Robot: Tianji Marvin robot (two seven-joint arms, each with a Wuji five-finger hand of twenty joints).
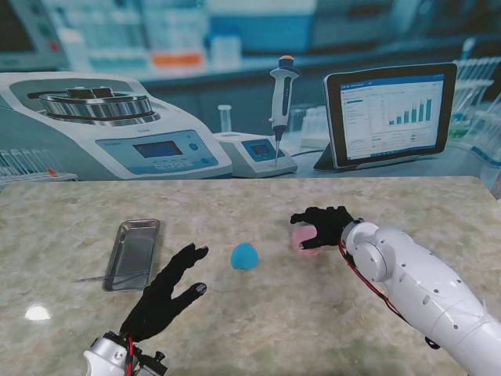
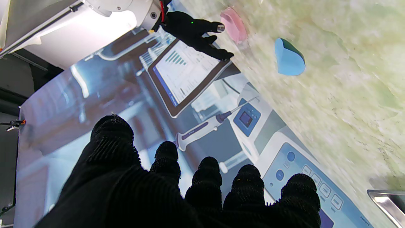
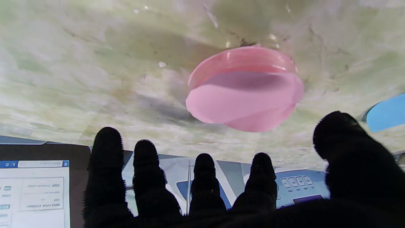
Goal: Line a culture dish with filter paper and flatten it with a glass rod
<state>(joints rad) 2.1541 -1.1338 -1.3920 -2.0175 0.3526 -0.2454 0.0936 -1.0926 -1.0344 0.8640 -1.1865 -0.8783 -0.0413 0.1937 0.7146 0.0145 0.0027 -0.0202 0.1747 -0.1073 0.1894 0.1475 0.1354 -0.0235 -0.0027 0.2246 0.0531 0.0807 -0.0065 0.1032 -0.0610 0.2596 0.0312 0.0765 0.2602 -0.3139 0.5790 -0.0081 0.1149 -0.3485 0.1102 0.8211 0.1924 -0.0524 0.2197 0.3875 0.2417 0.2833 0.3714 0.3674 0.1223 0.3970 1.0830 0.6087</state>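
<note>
One pink dish (image 1: 304, 239) with a pink paper disc (image 3: 243, 104) sits under the right hand (image 1: 325, 223), whose fingers are spread, holding nothing. One blue piece (image 1: 244, 256), one metal tray (image 1: 132, 253). Left hand (image 1: 164, 296) splayed, empty. No legible writing.

- Black ribbed knit-gloved five-finger left hand (image 1: 164, 294), on silver-white wrist with red cable.
- Black gloved right hand (image 1: 325, 225), green light on back.
- Glossy white segmented right arm (image 1: 423, 286), small screws, red cable alongside.

Bare table (image 1: 313, 313) surrounds blue piece (image 1: 244, 256).
</note>
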